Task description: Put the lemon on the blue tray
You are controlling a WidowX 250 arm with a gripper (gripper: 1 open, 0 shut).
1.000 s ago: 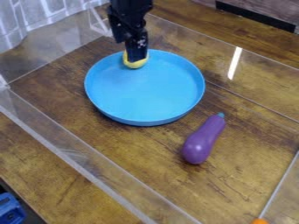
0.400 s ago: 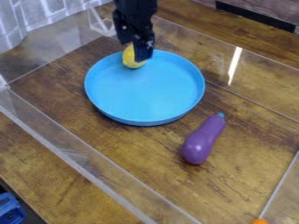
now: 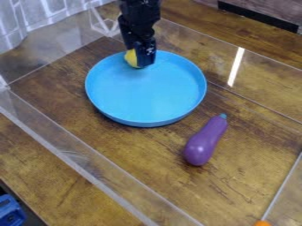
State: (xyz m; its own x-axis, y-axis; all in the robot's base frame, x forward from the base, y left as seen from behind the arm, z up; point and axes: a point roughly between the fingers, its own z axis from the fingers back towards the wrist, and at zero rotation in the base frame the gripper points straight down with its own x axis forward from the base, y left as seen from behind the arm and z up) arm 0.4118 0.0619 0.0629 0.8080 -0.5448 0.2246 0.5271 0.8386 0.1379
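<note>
Resting — lemon [image 3: 132, 58] apparently inside blue tray [image 3: 154, 101]

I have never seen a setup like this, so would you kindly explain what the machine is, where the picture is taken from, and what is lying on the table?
This is one picture from a single camera looking down at a wooden table from in front and above. The dark object at the top is the end of a robot arm, pointing downward. Its gripper ends in two jaws, which stand open around a small yellow lemon at the far edge of the blue tray, a wide, shallow round dish. I cannot tell whether the jaws touch the lemon. To the right, on the bare wood, lies a purple eggplant, apart from the tray. Clear plastic walls fence the working area.
</note>
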